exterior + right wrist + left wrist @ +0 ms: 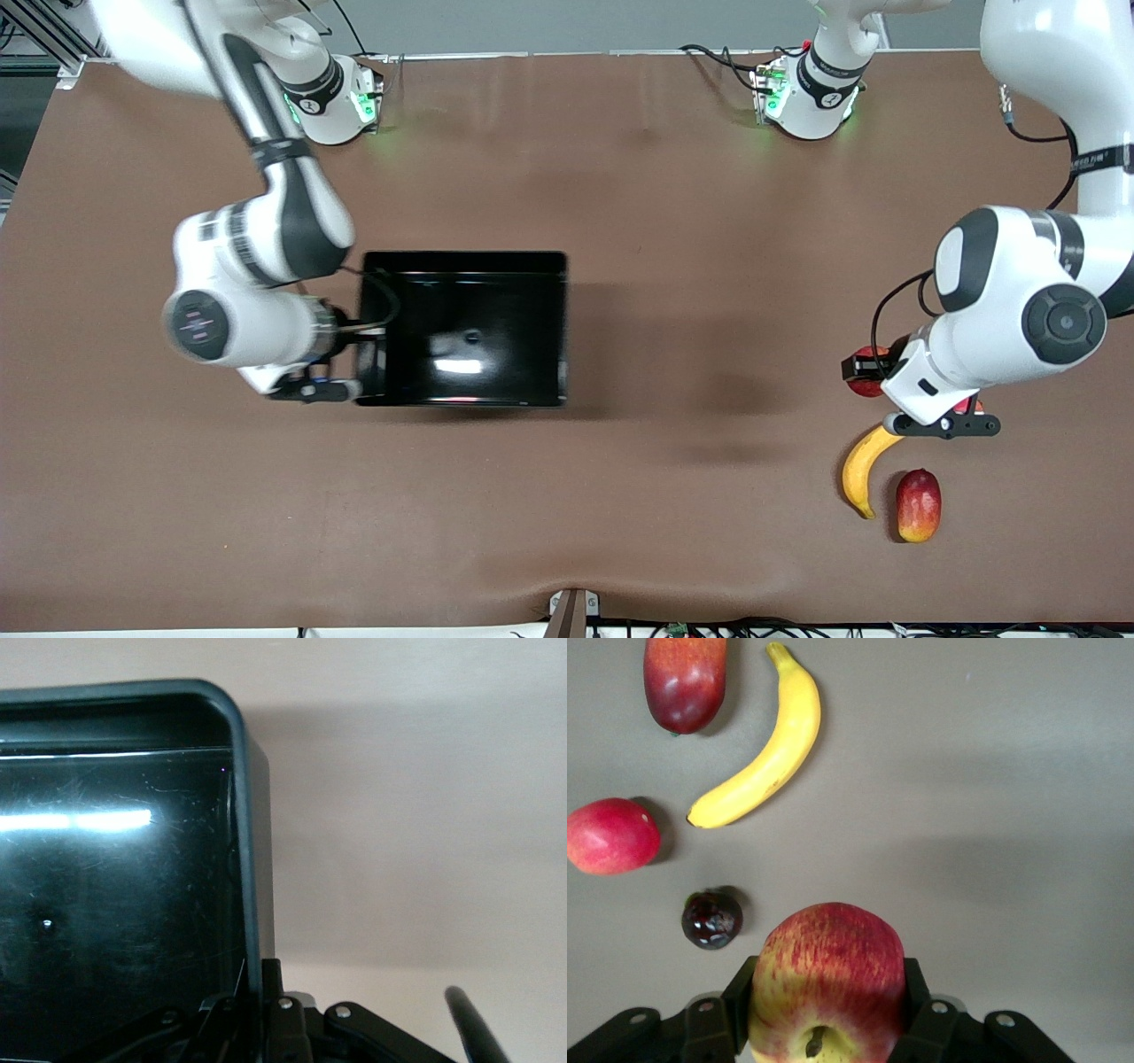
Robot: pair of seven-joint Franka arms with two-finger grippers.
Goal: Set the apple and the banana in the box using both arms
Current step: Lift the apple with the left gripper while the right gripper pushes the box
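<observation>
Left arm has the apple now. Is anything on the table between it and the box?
Nothing visible. The left gripper holds the apple at the left arm's end of the table; bare table runs from there to the box, whose wall the right gripper grips. The banana lies nearer the front camera.

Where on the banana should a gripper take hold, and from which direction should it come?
Grip the banana at its thick middle, coming straight down from above with fingers across the curve. It lies flat on the table, and the mango beside it leaves little room for a low sideways approach.
</observation>
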